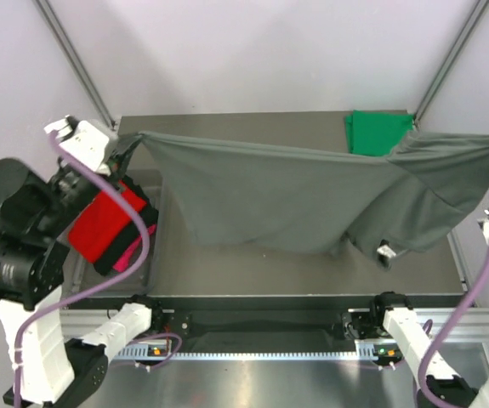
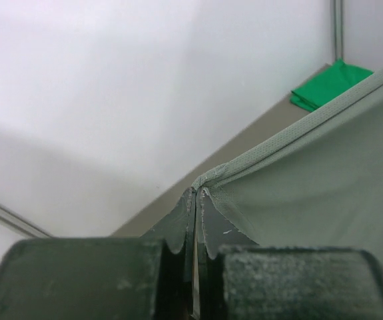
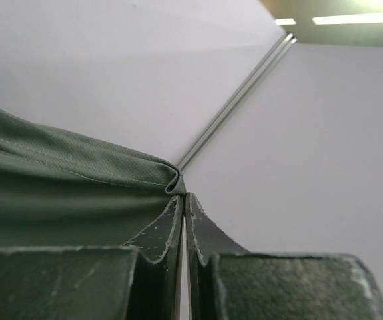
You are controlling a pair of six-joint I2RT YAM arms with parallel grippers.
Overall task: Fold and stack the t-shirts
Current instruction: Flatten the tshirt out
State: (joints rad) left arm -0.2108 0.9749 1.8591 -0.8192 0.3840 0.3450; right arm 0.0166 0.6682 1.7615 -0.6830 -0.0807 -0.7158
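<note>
1. Claws first: the left claw [image 2: 196, 200] is clamped tight on one upper corner of the dark grey t-shirt [image 2: 311, 193], with a pinch of hem bunched between its pads. The right claw [image 3: 183, 200] is likewise closed on the opposite corner, a fold of the same cloth rolled over its tips.
2. Between the two grips the shirt hangs as a stretched sheet across the width of the counter [image 1: 253, 272]. Its top edge runs taut from far left to far right and its lower edge sags toward the surface. Whether that edge touches the counter I cannot tell. A bunched part droops at the right, with a small white tag showing.
3. The step in hand, as I judge it, is spreading the grey shirt in the air before laying it flat. No fold is made in it yet.
4. The next move calls for both arms to lower together with equal tension, so the cloth lands smooth on the bare middle of the counter. The drooping right part could crumple underneath.
5. Pose: the left arm [image 1: 23, 212] is raised at the far left, wrist angled toward the centre. The right arm [image 1: 423, 344] reaches high at the right edge, its wrist mostly outside the overhead view.
6. Further out, a bright green t-shirt [image 1: 378, 132] lies folded at the far right corner. A red t-shirt [image 1: 104, 225] and a magenta-pink t-shirt [image 1: 125, 255] sit at the clear tub [image 1: 146, 279] on the left, below the left arm.
</note>
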